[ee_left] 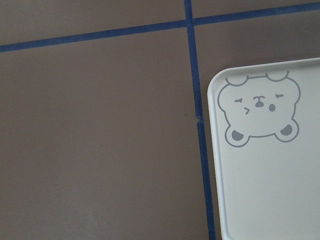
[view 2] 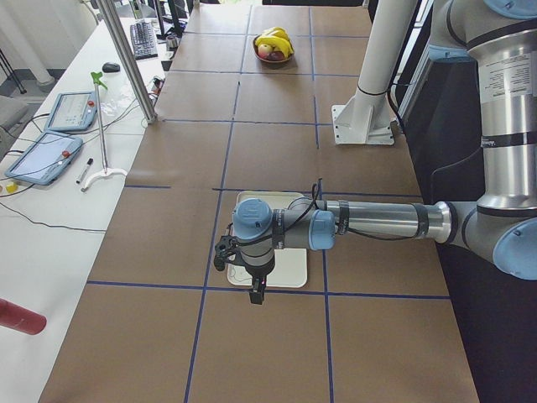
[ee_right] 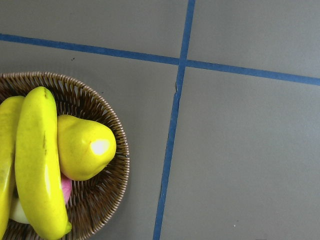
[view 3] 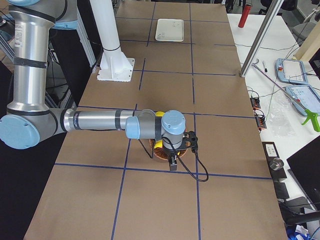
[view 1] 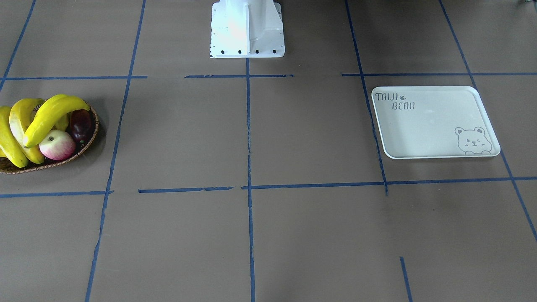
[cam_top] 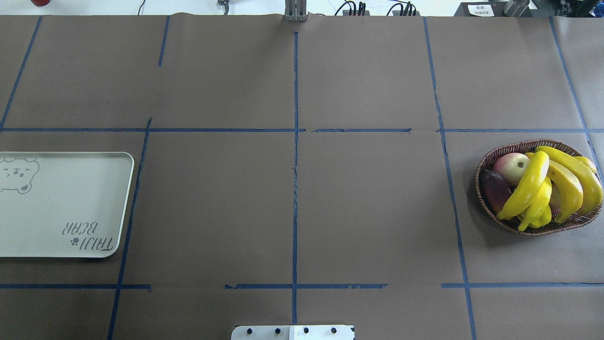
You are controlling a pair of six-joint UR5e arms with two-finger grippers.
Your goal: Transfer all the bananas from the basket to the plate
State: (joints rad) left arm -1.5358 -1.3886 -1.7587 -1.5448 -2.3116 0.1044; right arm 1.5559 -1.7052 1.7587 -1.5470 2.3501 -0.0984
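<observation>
Lying heaped in the basket point(cam_top: 480, 175), perhaps four bananas point(cam_top: 526, 186), plate point(cam_top: 66, 198) well apart, both jaws' state impossible to tell

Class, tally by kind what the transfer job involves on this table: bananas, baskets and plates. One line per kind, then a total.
bananas: 4 in view
basket: 1
plate: 1
Total: 6
</observation>
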